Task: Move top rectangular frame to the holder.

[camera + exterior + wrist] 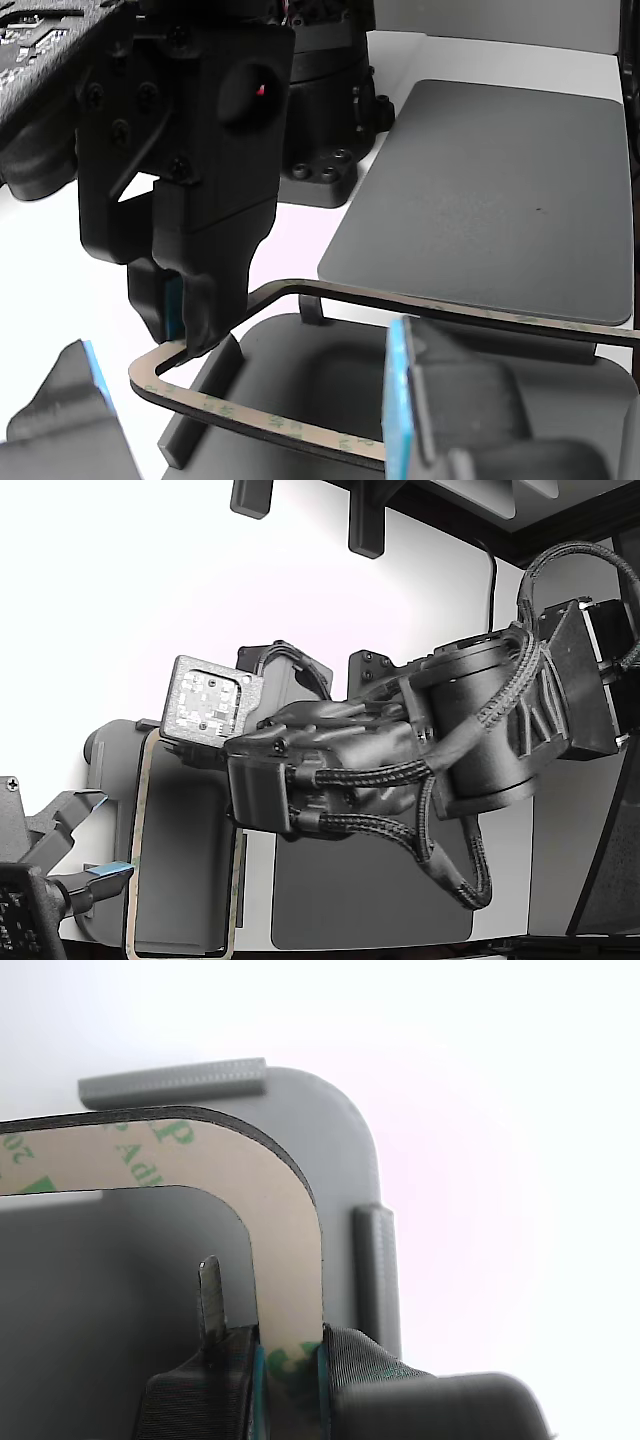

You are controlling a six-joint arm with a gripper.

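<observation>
The top rectangular frame (290, 1230) is a thin cream-tan border with green print and a dark edge. My gripper (288, 1355) is shut on it, one finger on each side of the strip near a rounded corner. In the other view my gripper (185, 335) pinches the frame (260, 425) at its short end and holds it slightly raised over the dark grey holder (300, 370). The holder's corner (330, 1110) and two raised tabs show just outside the frame's corner. In the exterior view the frame (137, 830) lies over the holder (105, 760) at the left.
A plain dark grey mat (490, 200) lies beside the holder, also visible as mat (370, 900). A second gripper with blue pads (440, 400) stands open near the frame's long side, seen as second gripper (90, 875). A black arm base (320, 120) stands behind.
</observation>
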